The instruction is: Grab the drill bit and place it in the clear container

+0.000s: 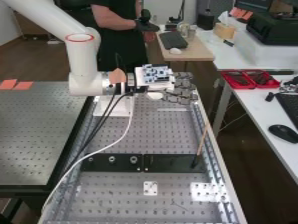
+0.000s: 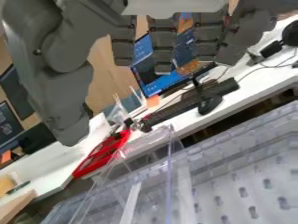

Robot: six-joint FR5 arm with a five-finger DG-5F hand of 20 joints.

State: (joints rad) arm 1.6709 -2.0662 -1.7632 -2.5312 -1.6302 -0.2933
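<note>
High view: we see the white arm (image 1: 81, 60) entering from the upper left, with the hand (image 1: 178, 90) at its end above the far part of the perforated bench (image 1: 159, 135). A circuit board (image 1: 156, 73) is mounted just beside the hand, and a white cable (image 1: 110, 145) hangs from the arm down to the bench. Dark plates (image 1: 174, 163) lie across the bench nearer the camera, bearing small round metal pieces (image 1: 133, 160); at this scale we cannot tell whether one of them is the drill bit. Toward the right end of these plates we note a slender brown stick (image 1: 202, 139) — tilted, its lower end dark. Two white plates, one small (image 1: 150, 188) and one wider (image 1: 209, 192), lie nearer still. On the white table to the right we find red trays (image 1: 238, 80) and a black mouse (image 1: 283, 133).

Wrist view: we see the fingers (image 2: 163, 42) extended and the thumb (image 2: 56, 90) set apart from them; the hand is released, with nothing in its grasp. The clear container (image 2: 169, 167) stands on the bench, its transparent walls near the fingertips but apart from them — the white table with its red trays, keyboard (image 2: 173, 107) and mouse lies beyond.
</note>
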